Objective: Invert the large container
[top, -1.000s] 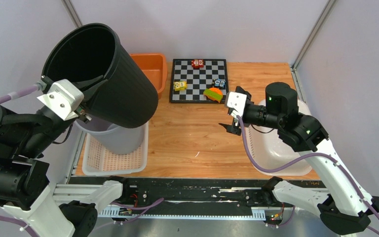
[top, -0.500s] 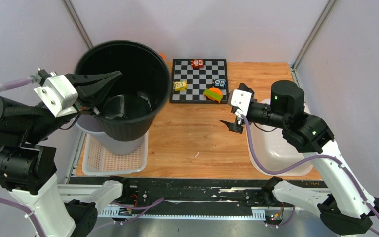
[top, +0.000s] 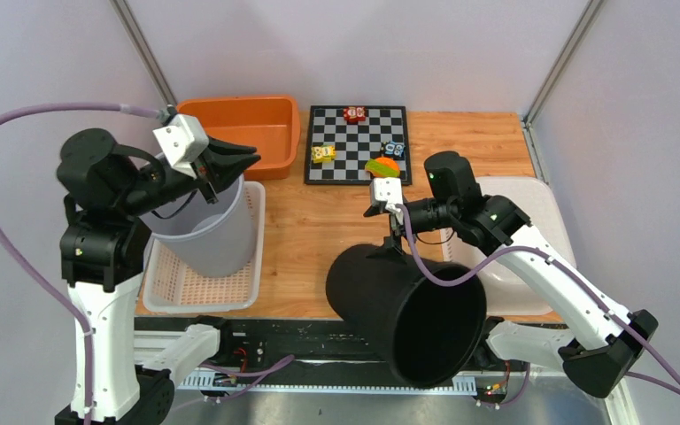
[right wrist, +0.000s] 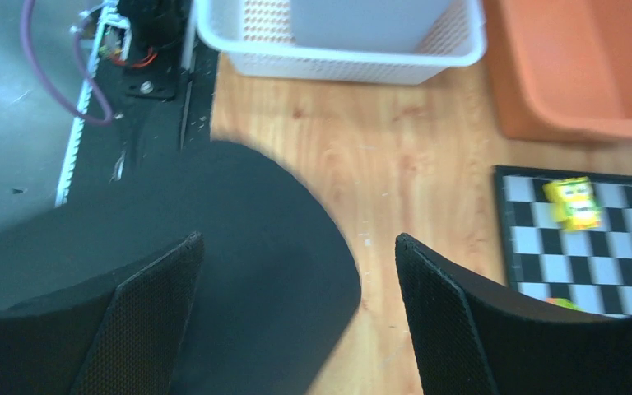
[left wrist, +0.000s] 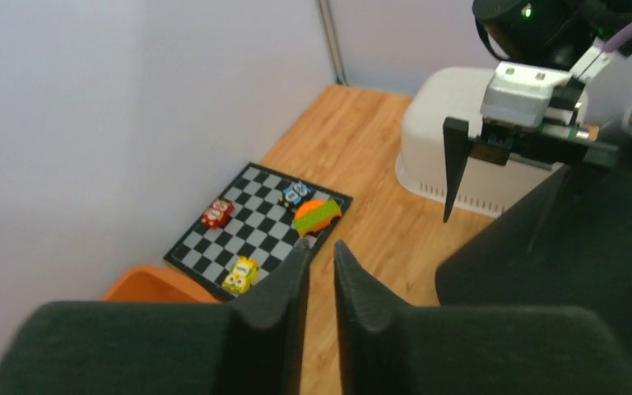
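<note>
- The large container (top: 407,310) lies sideways at 6 o'clock: likely light, stiff, prone to roll; grip its rim.
- The right hand (top: 382,232) is spread apart, empty; the left hand (top: 250,158) is nearly together.

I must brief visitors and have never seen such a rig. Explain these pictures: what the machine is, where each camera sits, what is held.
Two robot arms are bolted at the near edge of a wooden table. The wide picture looks down from above and behind; the other two come from a camera on each wrist, showing its own claw. On the table: a checkered board with small toys, an orange tub, a white basket holding a grey bin, a white tub. The large black container lies on its side near the front edge. The left claw is nearly closed and empty. The right claw stands open at the container's closed end, gripping nothing.
</note>
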`<action>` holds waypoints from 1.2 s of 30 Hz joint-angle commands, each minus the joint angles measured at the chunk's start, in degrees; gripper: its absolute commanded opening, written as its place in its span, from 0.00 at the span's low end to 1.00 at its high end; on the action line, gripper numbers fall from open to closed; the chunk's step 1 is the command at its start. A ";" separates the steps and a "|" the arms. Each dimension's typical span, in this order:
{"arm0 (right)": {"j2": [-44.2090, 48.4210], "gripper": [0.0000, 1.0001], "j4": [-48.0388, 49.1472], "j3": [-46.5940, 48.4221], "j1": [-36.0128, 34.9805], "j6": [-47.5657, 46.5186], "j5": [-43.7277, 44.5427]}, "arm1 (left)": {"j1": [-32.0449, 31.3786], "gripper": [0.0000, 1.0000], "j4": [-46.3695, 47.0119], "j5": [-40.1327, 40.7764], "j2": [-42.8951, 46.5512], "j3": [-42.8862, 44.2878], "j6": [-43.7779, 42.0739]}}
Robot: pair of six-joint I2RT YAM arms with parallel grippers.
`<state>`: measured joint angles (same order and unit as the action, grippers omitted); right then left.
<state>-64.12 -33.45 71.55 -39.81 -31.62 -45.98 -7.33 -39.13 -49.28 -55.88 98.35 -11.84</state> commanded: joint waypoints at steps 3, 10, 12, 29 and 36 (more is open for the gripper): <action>3.00 0.88 -4.90 -5.45 -1.49 -7.86 -4.28 | -0.14 0.38 -1.93 -4.01 0.67 -7.21 -3.12; 4.40 0.88 -6.06 -9.60 -1.63 -11.30 -0.72 | -1.00 0.69 -0.57 -6.54 -0.58 -9.78 -3.04; 4.45 0.88 -6.77 -8.73 -1.86 -11.91 -1.01 | -2.26 0.78 -0.38 -6.45 -0.79 -10.92 -3.42; 11.72 0.99 -40.98 14.94 -4.59 -21.13 -2.79 | -18.32 1.00 -3.96 8.09 -4.46 -21.12 -14.82; 19.55 1.00 -48.20 7.60 -4.74 -25.35 -5.21 | -19.47 1.00 -3.61 11.64 -9.10 -21.54 -15.83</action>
<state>-46.30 -73.08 84.42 -43.79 -53.17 -48.34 -26.17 -43.05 -40.45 -63.35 77.17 -26.24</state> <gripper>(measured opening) 0.996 0.996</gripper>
